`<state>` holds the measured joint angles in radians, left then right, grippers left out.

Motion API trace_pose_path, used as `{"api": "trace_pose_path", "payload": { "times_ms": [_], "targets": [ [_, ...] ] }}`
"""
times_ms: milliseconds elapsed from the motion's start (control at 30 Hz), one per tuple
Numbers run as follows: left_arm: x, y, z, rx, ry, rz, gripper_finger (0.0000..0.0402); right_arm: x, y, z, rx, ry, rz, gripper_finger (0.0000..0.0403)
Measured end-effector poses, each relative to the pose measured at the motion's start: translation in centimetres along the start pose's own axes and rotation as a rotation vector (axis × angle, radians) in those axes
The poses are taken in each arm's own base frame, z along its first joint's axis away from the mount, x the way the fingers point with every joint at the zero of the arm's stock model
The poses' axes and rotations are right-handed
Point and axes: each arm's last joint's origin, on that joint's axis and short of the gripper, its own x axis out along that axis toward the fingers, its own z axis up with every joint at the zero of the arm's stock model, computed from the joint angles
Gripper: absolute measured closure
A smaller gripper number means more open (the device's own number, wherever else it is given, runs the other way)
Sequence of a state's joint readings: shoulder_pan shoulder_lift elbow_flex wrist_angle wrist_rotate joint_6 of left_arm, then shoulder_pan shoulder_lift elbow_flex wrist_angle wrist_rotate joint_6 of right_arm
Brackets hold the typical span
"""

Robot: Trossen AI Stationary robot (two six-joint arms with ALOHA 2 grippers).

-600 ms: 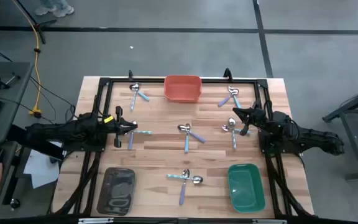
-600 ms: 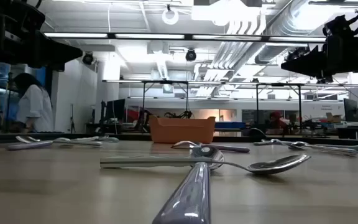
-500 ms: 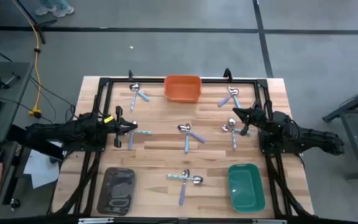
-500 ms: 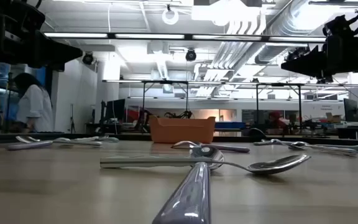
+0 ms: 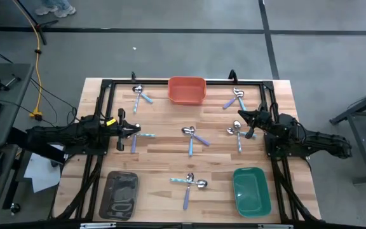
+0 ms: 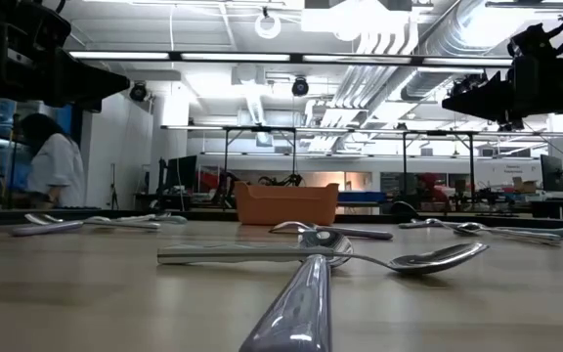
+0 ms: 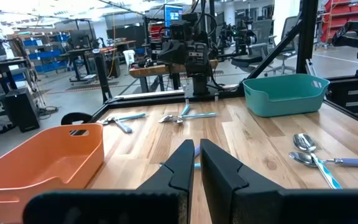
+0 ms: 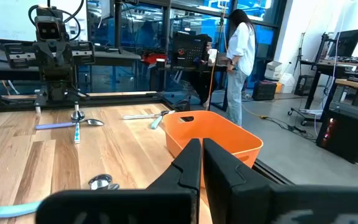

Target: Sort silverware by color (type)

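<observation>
Spoons lie flat on the wooden table (image 5: 164,159) in small groups: far left (image 5: 139,95), far right (image 5: 236,99), centre (image 5: 192,136), centre right (image 5: 237,133) and near centre (image 5: 189,184). Their handles are light blue, lavender or silver. A light-blue-handled spoon (image 5: 146,135) lies just past my left gripper (image 5: 136,130), which is shut, hovers above the table's left side and points right. My right gripper (image 5: 241,116) is shut too; it hovers at the right side and points left. In the wrist views both grippers (image 7: 197,155) (image 8: 201,152) hold nothing.
An orange tray (image 5: 187,90) stands at the far middle edge, a dark grey tray (image 5: 121,194) near left and a green tray (image 5: 251,189) near right. A black frame (image 5: 107,83) runs round the table. A person (image 8: 237,50) stands in the room beyond.
Both arms have kept still and no spoon has moved. A person's hand that lay on the desk left of the table has moved to the near left corner of the high view.
</observation>
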<state>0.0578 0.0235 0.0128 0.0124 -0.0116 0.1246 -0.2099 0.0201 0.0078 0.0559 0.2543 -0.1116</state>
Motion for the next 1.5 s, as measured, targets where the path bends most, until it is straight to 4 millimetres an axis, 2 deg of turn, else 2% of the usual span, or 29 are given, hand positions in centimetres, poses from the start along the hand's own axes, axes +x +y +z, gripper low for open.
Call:
{"api": "trace_pose_path", "payload": {
  "times_ms": [867,967,1100,1367,1500],
  "targets": [
    [0.0,0.0,0.0,0.0,0.0,0.0,0.0383,0.0,0.0,0.0,0.007,0.0,0.0,0.0402],
    [0.0,0.0,0.0,0.0,0.0,0.0,0.0383,0.0,0.0,0.1,0.079,-0.008,0.0,0.0402],
    [0.0,0.0,0.0,0.0,0.0,0.0,0.0383,0.0,-0.1,0.6,0.352,-0.061,-0.01,0.0402],
    [0.0,0.0,0.0,0.0,0.0,0.0,0.0383,-0.1,-0.8,0.9,0.349,-0.108,-0.178,0.0402],
    [0.0,0.0,0.0,0.0,0.0,0.0,0.0383,-0.2,-1.1,1.9,0.369,-0.213,-0.186,0.0402]
  ]
}}
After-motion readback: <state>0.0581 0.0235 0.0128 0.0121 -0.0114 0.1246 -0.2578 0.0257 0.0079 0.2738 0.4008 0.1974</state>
